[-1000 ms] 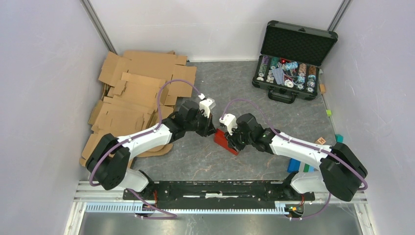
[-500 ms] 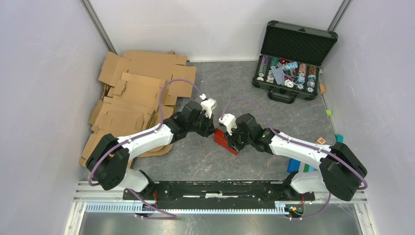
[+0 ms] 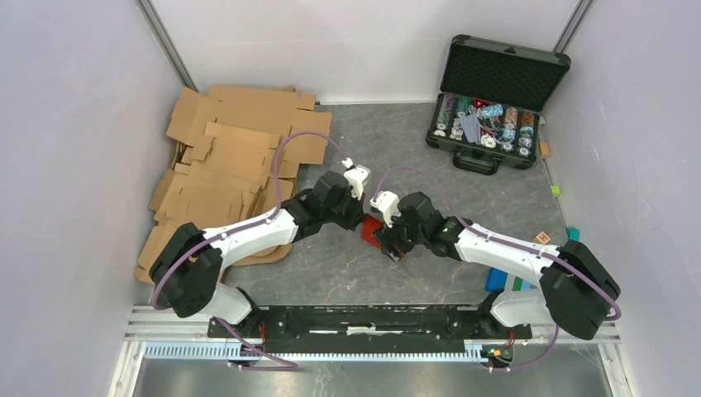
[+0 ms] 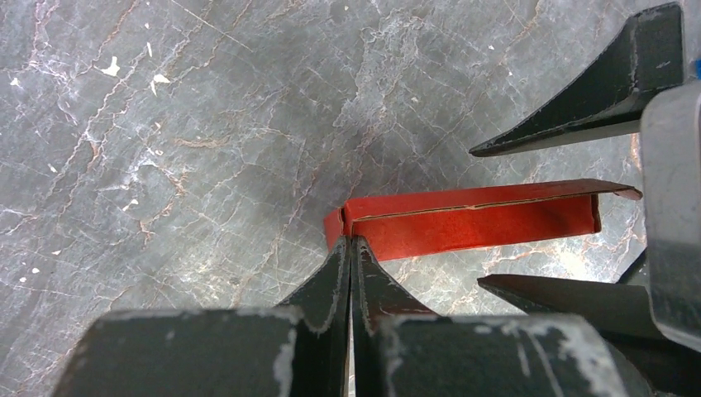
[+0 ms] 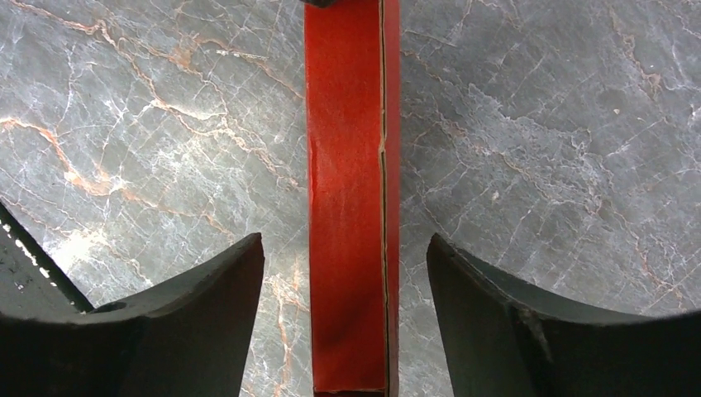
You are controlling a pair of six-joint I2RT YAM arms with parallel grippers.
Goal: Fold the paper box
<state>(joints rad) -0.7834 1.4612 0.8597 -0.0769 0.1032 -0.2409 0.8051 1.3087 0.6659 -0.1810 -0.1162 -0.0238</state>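
Right gripper [image 5: 343, 248] is now standing wider, straddling paper box [image 4: 479, 223] without contact; left gripper [image 4: 351, 244] is pinching its corner.

Robot lab cell: plain panel walls [image 3: 74, 124], marble-print table [image 3: 372, 132], arms [image 3: 248, 234] bolted on mounting rail [image 3: 364, 318].

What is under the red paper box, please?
Only the grey marbled tabletop shows beneath the thin red paperboard box. The box hides whatever lies directly below it.
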